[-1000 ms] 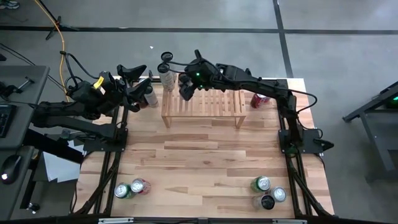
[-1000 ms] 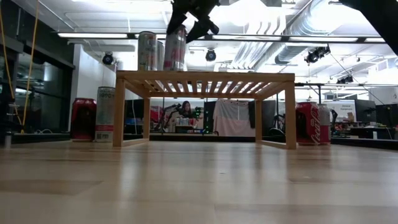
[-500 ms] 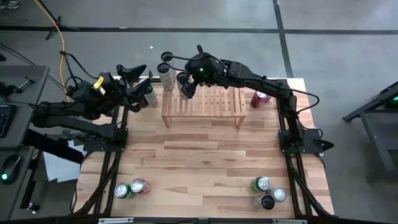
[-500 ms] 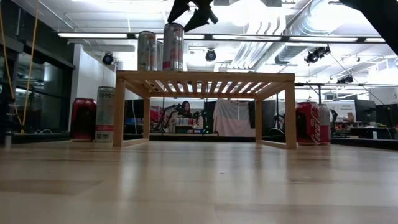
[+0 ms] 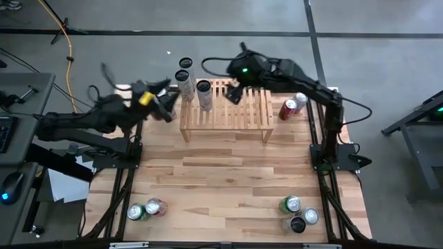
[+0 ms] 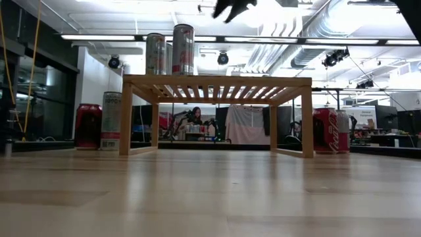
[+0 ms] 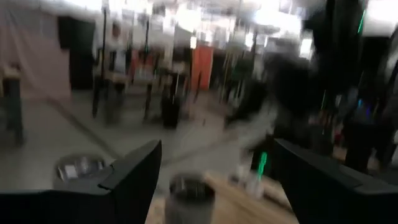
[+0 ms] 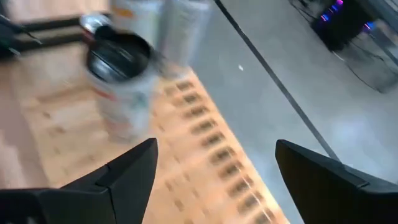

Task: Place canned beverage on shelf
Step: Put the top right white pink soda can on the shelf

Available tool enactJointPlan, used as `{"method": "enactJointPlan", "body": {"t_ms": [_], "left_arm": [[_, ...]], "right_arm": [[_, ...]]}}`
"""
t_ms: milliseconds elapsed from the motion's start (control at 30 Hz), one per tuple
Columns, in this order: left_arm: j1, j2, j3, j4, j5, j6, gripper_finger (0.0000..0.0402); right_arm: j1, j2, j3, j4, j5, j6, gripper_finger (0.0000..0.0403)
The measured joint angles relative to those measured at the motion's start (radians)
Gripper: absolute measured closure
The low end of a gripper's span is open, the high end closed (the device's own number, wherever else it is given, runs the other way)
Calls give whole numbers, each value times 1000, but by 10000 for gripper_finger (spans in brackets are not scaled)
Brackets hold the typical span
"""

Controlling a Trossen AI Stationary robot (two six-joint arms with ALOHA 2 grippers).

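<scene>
Three cans [image 5: 194, 90] now standing on the shelf [image 5: 235, 116], upper centre: we are lifting our right gripper [image 5: 233, 93] away, jaws wide and empty; left gripper [image 5: 163, 104] open too.

My high camera looks straight down on the whole counter [image 5: 228, 173]. My low camera looks level across it. Both see the shelf [image 5: 226, 111], and my right wrist camera sees it closely.

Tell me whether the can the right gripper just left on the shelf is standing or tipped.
Standing. The can sits upright on the shelf beside another can; the right gripper is open and clear of it.
</scene>
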Motion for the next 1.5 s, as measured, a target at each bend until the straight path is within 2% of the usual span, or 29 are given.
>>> {"method": "enactJointPlan", "body": {"t_ms": [267,533,633,767,900,1033,1200,1500], "left_arm": [[0,157,-1,-232,48,-200,106],[15,254,-1,-230,43,-130,106],[36,275,-1,-229,40,-120,106],[61,280,-1,-227,39,-102,106],[82,281,-1,-195,32,-50,106],[113,293,-1,-157,57,-16,106],[158,329,-1,-84,63,-4,106],[202,397,-1,20,81,3,106]], "right_arm": [[-56,-120,-2,-141,64,45,91],[-56,-261,-33,-229,182,100,91],[-44,-368,-164,-231,239,158,91],[-7,-582,-471,-146,319,268,91],[33,-789,-769,20,311,391,91],[77,-917,-954,123,294,505,91],[111,-964,-1044,140,293,571,91],[117,-951,-1054,162,287,546,91]]}}
